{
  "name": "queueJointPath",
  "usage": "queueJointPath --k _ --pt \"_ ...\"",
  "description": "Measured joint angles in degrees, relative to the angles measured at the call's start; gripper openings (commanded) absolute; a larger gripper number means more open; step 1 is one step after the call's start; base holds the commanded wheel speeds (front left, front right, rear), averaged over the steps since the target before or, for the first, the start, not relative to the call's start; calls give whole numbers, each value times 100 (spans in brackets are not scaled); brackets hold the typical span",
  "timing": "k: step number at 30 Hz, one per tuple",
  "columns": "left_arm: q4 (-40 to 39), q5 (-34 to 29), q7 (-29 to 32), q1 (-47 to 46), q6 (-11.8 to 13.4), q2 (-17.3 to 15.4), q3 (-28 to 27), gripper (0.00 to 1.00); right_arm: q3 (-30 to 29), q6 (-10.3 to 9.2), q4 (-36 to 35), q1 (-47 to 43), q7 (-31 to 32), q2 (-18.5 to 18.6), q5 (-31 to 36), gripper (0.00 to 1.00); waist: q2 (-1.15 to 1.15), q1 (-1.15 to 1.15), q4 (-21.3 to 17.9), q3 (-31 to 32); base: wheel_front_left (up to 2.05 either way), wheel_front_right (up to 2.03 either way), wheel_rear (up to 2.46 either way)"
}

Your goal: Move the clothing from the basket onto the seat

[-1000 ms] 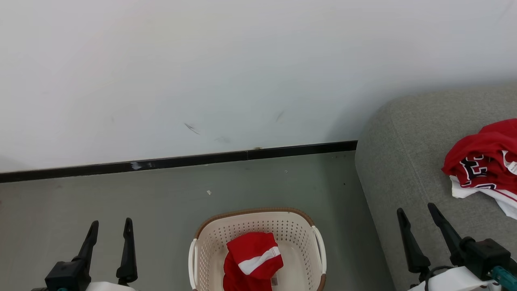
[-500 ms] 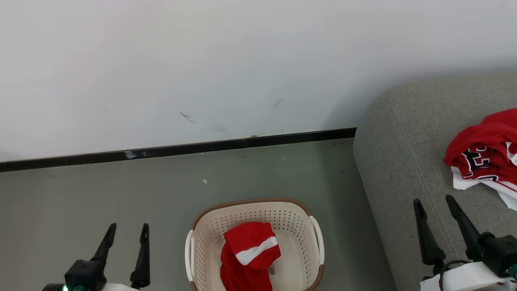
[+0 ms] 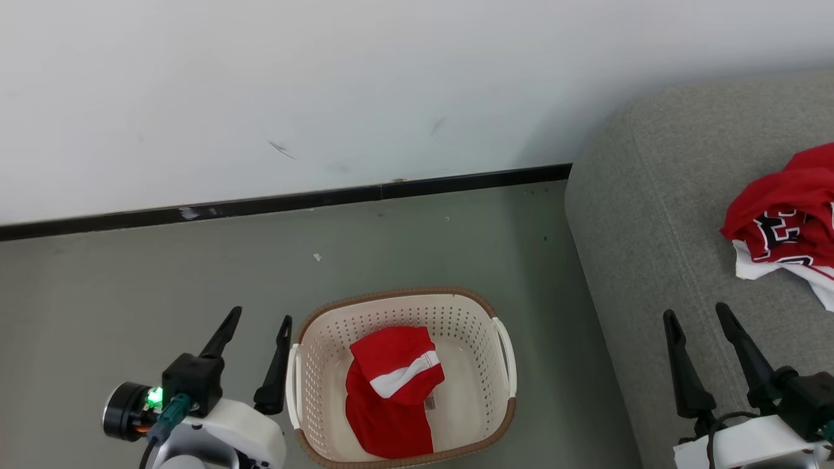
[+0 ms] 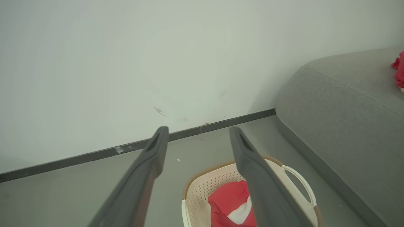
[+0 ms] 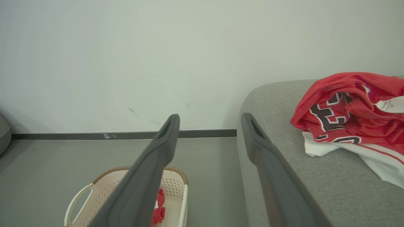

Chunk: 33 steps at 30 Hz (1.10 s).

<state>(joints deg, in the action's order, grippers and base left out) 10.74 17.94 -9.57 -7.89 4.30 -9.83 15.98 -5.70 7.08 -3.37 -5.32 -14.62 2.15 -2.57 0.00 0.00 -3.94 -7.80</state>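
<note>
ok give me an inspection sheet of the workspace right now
surface: grey floor, basket standing on it
job's things: cream basket holds one red garment with a white stripe; second red garment lies on the grey sofa
clutter: small white speck on floor
pincers: left pincer open, empty, near the basket's left side; right pincer open, empty, over the sofa's edge
cables: dark cable loop at right wrist; teal plug at left wrist
surroundings: scuffed white wall, black skirting

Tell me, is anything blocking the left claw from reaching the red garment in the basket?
Nothing lies on the garment, and the basket is open on top. Only the basket's left wall stands between the garment and the open left claw, just outside it; reaching in from above looks clear.
</note>
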Motion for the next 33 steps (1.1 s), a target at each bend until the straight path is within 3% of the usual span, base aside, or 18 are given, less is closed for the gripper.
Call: queueJointPath --k 33 --pt "1734 -960 245 -1964 -555 264 1114 100 -292 0 -710 1420 0 0 -474 100 0 0 -695 -2044 0 0 0"
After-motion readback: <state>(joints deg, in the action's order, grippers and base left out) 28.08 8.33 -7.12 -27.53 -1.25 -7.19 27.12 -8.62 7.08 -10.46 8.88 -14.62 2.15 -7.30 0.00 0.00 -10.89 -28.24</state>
